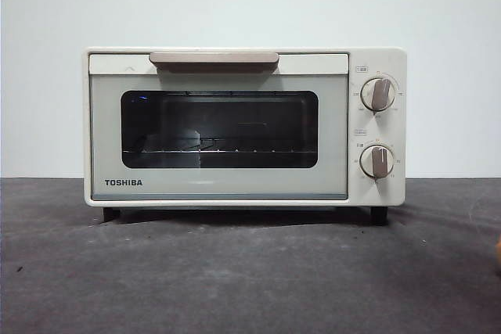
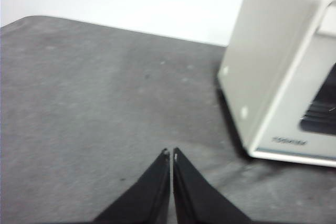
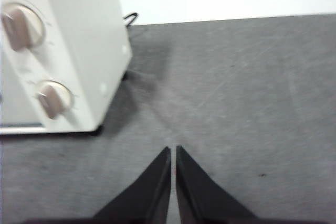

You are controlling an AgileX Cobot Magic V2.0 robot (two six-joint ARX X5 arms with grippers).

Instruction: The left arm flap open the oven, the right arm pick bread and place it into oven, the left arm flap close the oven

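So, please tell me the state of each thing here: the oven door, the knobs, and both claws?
oven door: closed, handle up
upper knob: pointer about upright
lower knob: pointer about upright
wire rack: inside, nothing visible on it
left claw: shut, empty, above the table
right claw: shut, empty, above the table

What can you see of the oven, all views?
The oven is a cream-white boxy TOSHIBA toaster oven, standing upright on short dark feet on the grey table, facing the front camera. Its door is shut, with a dark glass window, a beige bar handle along the top and a wire rack inside. Two beige knobs sit stacked at one side. Nothing touches it; both grippers are apart from it.
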